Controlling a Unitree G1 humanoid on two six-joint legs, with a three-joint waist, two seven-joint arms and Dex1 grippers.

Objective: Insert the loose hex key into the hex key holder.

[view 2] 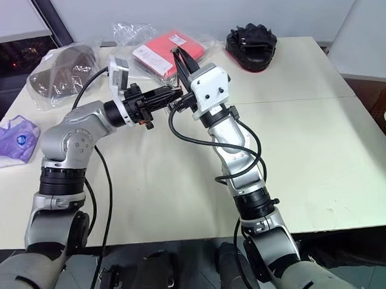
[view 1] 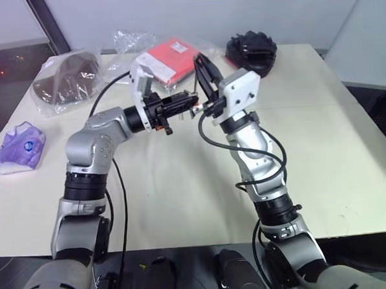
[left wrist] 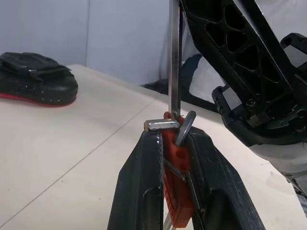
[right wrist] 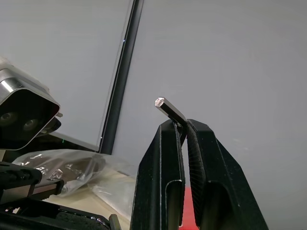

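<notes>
Holder: the small orange-red plastic hex key holder (left wrist: pixel 175 184) is clamped between the two black fingers of the left tool (view 1: pixel 192 105), in the air above the far half of the cream table (view 1: pixel 323 150), nearer its far edge than its near one.
Why held so: the block is judged to be gripped by its flat sides so that its slotted end faces the other arm and stays steady while a key is pushed in; short grey keys already seated protrude past the fingertips.
Loose key: the thin grey L-shaped metal hex key (left wrist: pixel 174 62) is pinched in the right tool (right wrist: pixel 184 125), whose fingers are pressed together on the rod just below its bend.
Why held so: a grip near the bend is judged to leave the long leg free as the entering end.
Key axis: in the left wrist view the long leg is seen running straight along the line of the holder, its lower end meeting the block's tip between the protruding keys; how far it has entered cannot be told.
Key short leg: it is seen jutting sideways out of the right fingertips, its cut hexagonal end pointing away from the holder.
Tools: the left's tips are near the base of the right's fingers, the left lying nearly level, the right angled upward.
</notes>
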